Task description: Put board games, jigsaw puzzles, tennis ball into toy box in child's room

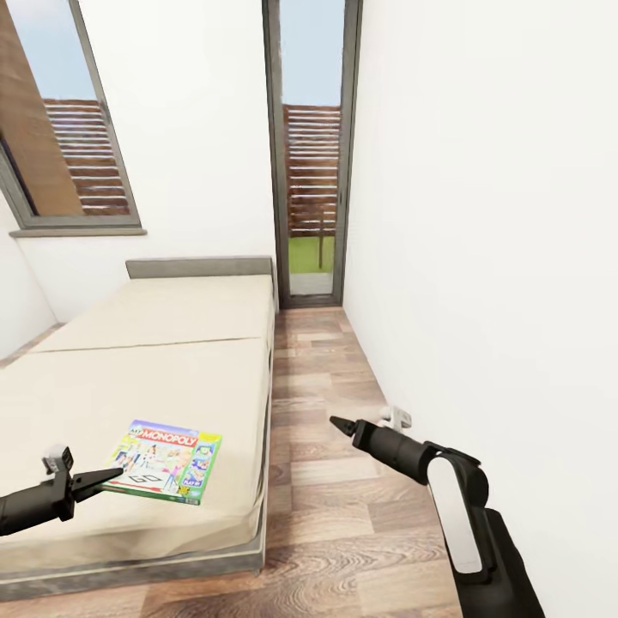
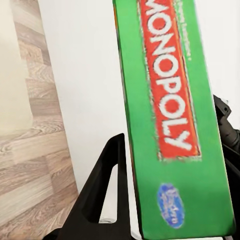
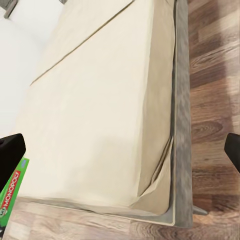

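A green-edged Monopoly board game [image 1: 167,460] is held up in my left gripper at the foot end of the beige bed [image 1: 154,369]. My left gripper [image 1: 110,476] comes in from the left and is shut on the box's near edge. In the left wrist view the box's green side [image 2: 172,115] stands close against one dark finger [image 2: 107,190], and the other finger is hidden behind it. My right gripper [image 1: 343,424] hangs over the wood floor beside the bed, open, with nothing in it. In the right wrist view its fingers [image 3: 10,152] stand wide apart above the mattress [image 3: 100,110], with the game's corner [image 3: 10,192] beside one of them.
A narrow strip of wood-plank floor [image 1: 326,481] runs between the bed's dark frame [image 1: 266,481] and the white wall [image 1: 498,257] on the right. A tall glass door [image 1: 311,154] closes the far end. A small white fitting [image 1: 396,417] sits on my right gripper's wrist.
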Controlling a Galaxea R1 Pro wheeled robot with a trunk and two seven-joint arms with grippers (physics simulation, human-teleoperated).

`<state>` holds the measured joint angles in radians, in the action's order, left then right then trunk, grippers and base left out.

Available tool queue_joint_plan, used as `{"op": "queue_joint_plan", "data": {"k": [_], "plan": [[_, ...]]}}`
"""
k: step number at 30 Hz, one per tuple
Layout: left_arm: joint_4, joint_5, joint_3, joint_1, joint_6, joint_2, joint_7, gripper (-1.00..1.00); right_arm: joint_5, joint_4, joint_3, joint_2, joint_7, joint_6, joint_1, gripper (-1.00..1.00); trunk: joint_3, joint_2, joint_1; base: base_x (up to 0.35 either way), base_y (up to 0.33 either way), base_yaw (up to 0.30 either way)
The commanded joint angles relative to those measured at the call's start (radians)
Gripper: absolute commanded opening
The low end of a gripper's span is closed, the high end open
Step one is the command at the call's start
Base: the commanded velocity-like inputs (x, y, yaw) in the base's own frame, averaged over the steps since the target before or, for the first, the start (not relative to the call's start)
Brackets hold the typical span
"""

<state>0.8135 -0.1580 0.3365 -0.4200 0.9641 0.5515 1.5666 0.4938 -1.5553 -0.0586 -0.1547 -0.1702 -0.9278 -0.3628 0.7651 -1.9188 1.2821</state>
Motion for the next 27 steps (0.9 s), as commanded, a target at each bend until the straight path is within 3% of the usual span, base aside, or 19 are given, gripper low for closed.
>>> {"op": "queue_joint_plan", "data": {"k": [1, 27], "plan": [[0.0, 0.002, 0.0, 0.0, 0.011, 0.0, 0.004, -1.0, -0.008, 0.0, -0.005, -0.001, -0.01, 0.003, -0.001, 1.0, -0.002, 0.007, -0.004, -0.001, 0.0, 0.0], [0.001, 0.001, 0.001, 0.0, 0.012, 0.001, 0.004, -1.0, -0.007, 0.002, 0.0, -0.012, -0.008, 0.052, -0.001, 1.0, -0.084, 0.189, -0.104, 0.0, 0.0, 0.0]]}}
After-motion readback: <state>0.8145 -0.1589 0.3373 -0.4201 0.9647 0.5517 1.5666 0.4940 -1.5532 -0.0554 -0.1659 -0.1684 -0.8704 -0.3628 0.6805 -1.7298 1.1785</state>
